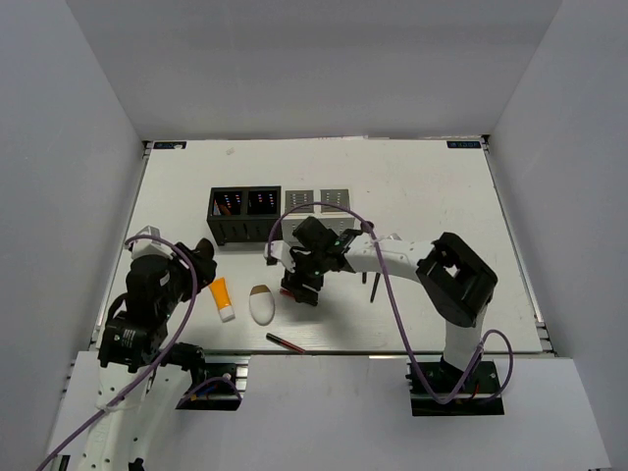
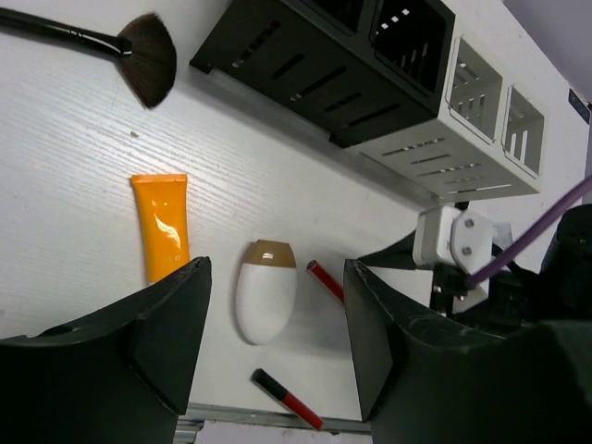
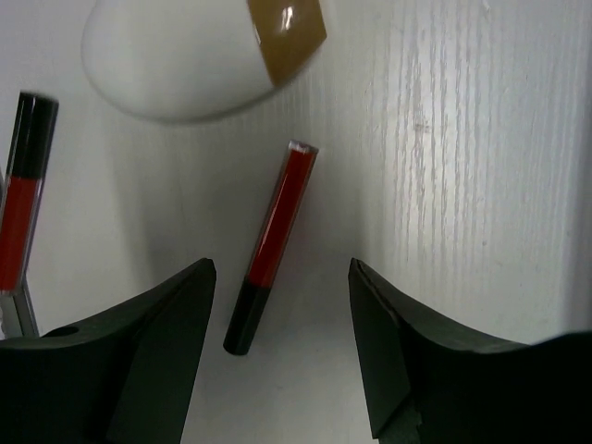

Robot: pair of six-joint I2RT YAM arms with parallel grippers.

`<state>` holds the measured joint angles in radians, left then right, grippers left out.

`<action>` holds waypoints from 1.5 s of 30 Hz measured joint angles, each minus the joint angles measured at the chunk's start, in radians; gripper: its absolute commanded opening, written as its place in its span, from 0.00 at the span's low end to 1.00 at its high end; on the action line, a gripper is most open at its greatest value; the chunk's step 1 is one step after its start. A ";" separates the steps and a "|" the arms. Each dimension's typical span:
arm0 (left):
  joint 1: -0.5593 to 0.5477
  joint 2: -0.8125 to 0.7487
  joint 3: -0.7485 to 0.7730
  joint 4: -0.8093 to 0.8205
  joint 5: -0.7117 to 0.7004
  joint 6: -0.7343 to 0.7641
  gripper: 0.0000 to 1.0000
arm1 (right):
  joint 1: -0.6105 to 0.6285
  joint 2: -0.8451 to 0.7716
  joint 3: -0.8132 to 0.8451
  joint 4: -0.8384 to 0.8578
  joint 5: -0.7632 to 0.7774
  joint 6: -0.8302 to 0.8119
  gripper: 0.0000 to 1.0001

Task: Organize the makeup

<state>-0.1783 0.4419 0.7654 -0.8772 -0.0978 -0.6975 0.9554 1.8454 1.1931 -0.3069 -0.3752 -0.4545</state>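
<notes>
The red stick (image 3: 277, 231) lies flat on the desk (image 1: 422, 196) just beside the white egg (image 3: 176, 65). Its red end points at the egg and its black cap away. Its length runs lengthwise between the fingers of the right pincer (image 3: 282, 270), which hovers wide open and empty. The left pincer (image 2: 275, 268) is open and empty too. Little looks done: a second stick (image 1: 286, 342), orange tube (image 2: 162, 227) and fan brush (image 2: 139, 51) lie loose outside the black box (image 2: 324, 65).

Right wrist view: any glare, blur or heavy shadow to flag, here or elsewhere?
Right wrist: partly blurred, glare on the brown tip of the egg-shaped piece and soft shadow beside the red stick. Left wrist: sharp, a highlight on the orange tube. Top external: evenly lit, items small.
</notes>
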 measured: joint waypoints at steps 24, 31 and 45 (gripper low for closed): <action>0.000 -0.075 -0.019 -0.094 0.058 -0.057 0.63 | 0.103 0.112 0.085 0.046 0.271 0.134 0.05; 0.000 -0.071 -0.071 -0.078 0.129 -0.090 0.60 | 0.091 0.076 0.051 0.014 0.251 0.124 0.00; 0.000 -0.038 -0.097 -0.016 0.185 -0.112 0.60 | -0.047 -0.078 0.355 -0.183 -0.088 -0.002 0.00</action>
<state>-0.1783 0.4038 0.6689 -0.8928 0.0872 -0.8097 0.9089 1.7672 1.5482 -0.4896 -0.4633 -0.4561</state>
